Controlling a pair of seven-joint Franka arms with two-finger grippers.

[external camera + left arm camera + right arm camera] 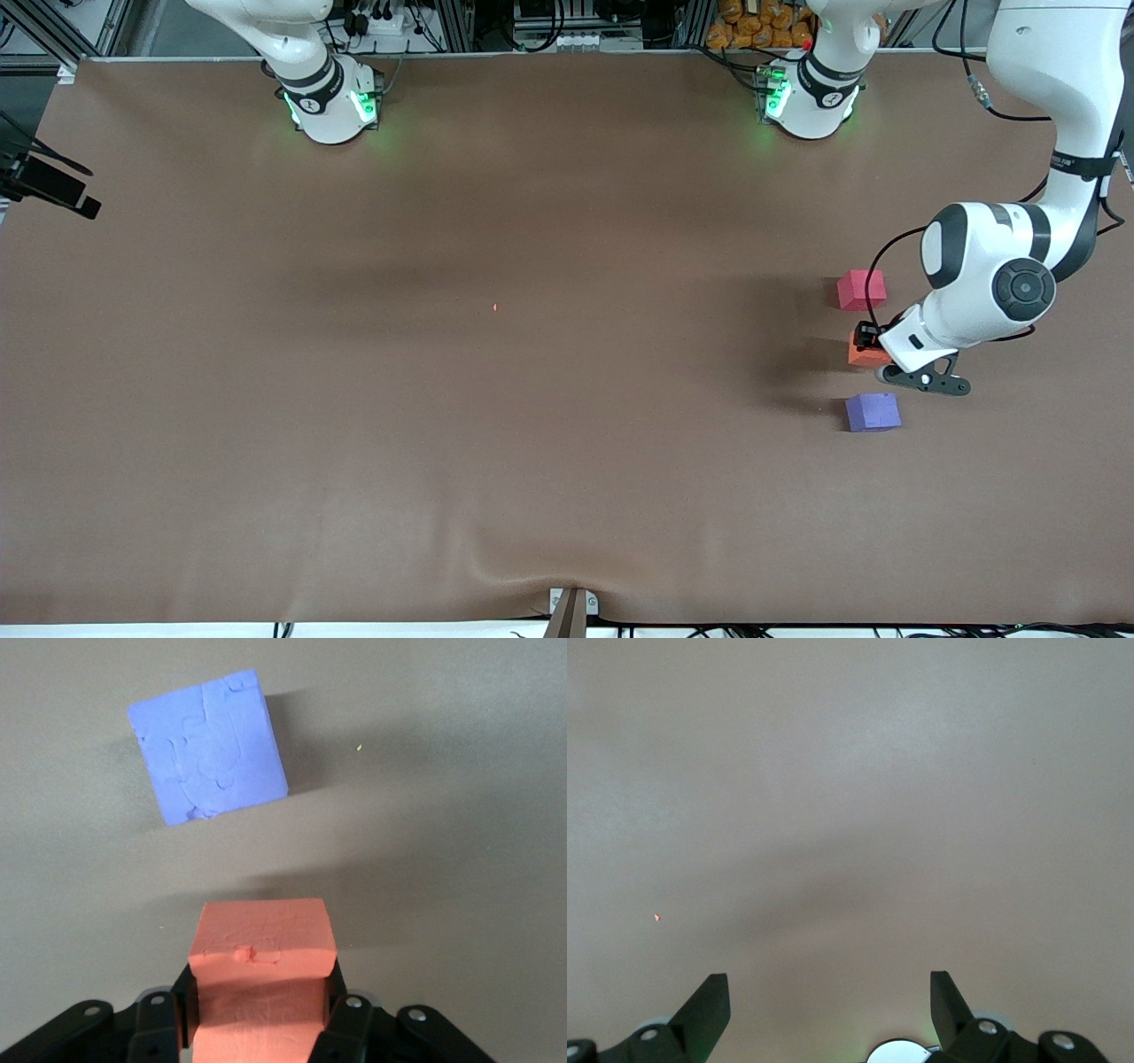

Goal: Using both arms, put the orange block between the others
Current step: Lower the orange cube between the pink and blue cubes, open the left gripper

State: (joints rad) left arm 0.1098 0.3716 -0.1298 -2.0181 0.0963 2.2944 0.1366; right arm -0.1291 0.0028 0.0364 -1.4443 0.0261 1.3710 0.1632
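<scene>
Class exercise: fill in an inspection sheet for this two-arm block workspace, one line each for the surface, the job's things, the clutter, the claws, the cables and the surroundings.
Surface: brown table cover, wrinkled at the camera-side edge.
Job's things: orange block between red-pink cube and purple cube, toward the left arm's end.
Clutter: one tiny orange speck mid-table.
Claws: left claw shut on the orange block; right claw open over bare cover.
Cables: black cable along the left arm.
Surroundings: frame, wiring and orange items past the bases.

one block (866, 356) is held above the table between two other blocks (861, 289).
</scene>
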